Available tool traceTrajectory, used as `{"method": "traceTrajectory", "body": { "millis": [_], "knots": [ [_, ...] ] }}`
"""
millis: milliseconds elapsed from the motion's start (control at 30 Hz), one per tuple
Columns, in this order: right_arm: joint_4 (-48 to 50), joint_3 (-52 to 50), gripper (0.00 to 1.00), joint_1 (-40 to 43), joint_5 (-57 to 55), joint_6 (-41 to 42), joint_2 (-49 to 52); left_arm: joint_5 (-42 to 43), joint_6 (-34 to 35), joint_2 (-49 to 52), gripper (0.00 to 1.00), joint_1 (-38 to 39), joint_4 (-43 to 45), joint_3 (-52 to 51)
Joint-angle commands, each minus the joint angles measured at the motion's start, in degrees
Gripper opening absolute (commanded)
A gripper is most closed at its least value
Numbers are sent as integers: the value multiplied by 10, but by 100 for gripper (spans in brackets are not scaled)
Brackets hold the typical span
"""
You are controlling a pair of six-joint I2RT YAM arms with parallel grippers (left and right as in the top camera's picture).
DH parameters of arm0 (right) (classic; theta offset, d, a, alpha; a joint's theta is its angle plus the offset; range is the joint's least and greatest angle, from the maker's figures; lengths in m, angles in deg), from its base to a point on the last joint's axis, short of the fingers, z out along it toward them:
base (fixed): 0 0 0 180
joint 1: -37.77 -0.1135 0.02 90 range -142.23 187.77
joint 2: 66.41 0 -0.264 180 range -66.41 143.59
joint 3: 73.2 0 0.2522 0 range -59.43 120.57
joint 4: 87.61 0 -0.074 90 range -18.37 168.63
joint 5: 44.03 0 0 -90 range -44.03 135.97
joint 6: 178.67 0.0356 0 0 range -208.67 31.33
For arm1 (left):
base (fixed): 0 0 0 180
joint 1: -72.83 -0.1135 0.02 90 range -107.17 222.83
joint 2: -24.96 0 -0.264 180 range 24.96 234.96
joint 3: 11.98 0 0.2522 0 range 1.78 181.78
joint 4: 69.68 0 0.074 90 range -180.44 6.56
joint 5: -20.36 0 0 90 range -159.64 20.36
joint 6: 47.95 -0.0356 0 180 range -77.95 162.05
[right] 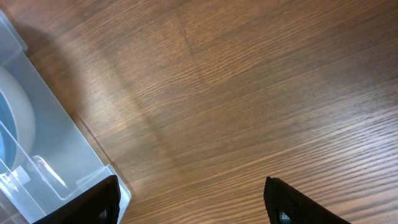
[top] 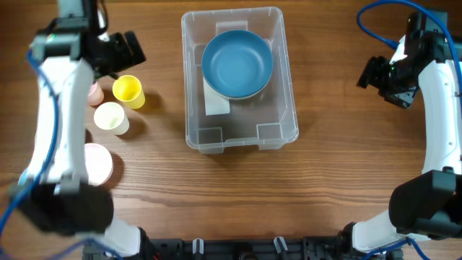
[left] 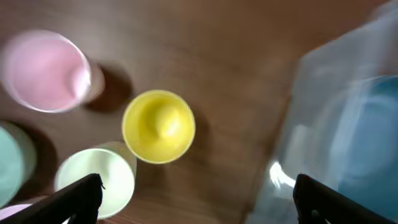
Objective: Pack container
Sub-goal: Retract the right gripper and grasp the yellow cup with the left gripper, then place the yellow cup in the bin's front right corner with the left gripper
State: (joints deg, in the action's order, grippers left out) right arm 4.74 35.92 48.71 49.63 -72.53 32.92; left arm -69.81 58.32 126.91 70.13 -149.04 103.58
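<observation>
The clear plastic container (top: 278, 133) stands at the table's centre with a blue bowl (top: 237, 63) inside over a white label (top: 216, 101). It also shows in the left wrist view (left: 323, 112) and the right wrist view (right: 43, 143). My left gripper (left: 196, 202) is open and empty above the table, near a yellow cup (top: 128, 91) (left: 158, 126) and a pale green cup (top: 111, 118) (left: 99, 180). My right gripper (right: 193, 202) is open and empty over bare wood to the right of the container.
A pink cup (left: 45, 70) lies left of the yellow cup, and a pink bowl (top: 97, 163) sits at the left under my left arm. A teal cup (left: 12, 162) shows at the left edge of the left wrist view.
</observation>
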Motion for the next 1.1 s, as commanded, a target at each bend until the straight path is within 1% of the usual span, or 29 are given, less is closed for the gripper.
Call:
{"method": "traceTrajectory", "body": {
  "millis": [0,100,200,233,267,300,333,400,467,600,667,733,800,867,933,1000,1033,1067],
  "knots": [
    [7,0,74,-5,9,-12,2,-4,7,105,99,0,-4,2],
    [8,0,74,-5,9,-11,2,-3,7,176,100,0,-1,2],
    [12,0,74,-5,9,-12,2,-3,7,215,99,0,10,2],
    [12,0,73,-5,9,-12,2,-3,7,224,94,0,16,2],
    [12,0,72,-5,9,-12,2,-3,7,225,85,0,19,2],
    [12,0,72,-5,9,-12,2,-3,7,225,73,0,24,2],
    [12,0,72,-5,9,-11,2,-3,7,225,57,0,30,2],
    [12,0,71,-5,9,-12,2,8,8,225,16,3,40,2],
    [12,0,71,-5,9,-11,2,7,7,225,4,10,49,2],
    [12,0,71,-5,5,-12,2,2,7,224,4,36,68,2],
    [12,0,71,-5,4,-12,2,-24,7,222,4,54,49,26],
    [12,0,71,-5,2,-13,2,-47,5,200,4,75,-26,104],
    [14,0,71,-5,2,-16,2,-45,6,163,4,94,-109,207],
    [18,0,71,-5,2,-16,2,-25,7,133,4,121,-161,269],
    [18,0,71,-5,3,-16,2,-16,11,104,4,167,-195,299],
    [19,0,71,-5,2,-16,2,-16,55,84,4,249,-202,300],
    [19,0,71,-5,2,-16,2,-15,76,84,4,283,-202,300],
    [19,0,71,-5,2,-16,2,-13,101,95,4,332,-198,300]
  ]
}}
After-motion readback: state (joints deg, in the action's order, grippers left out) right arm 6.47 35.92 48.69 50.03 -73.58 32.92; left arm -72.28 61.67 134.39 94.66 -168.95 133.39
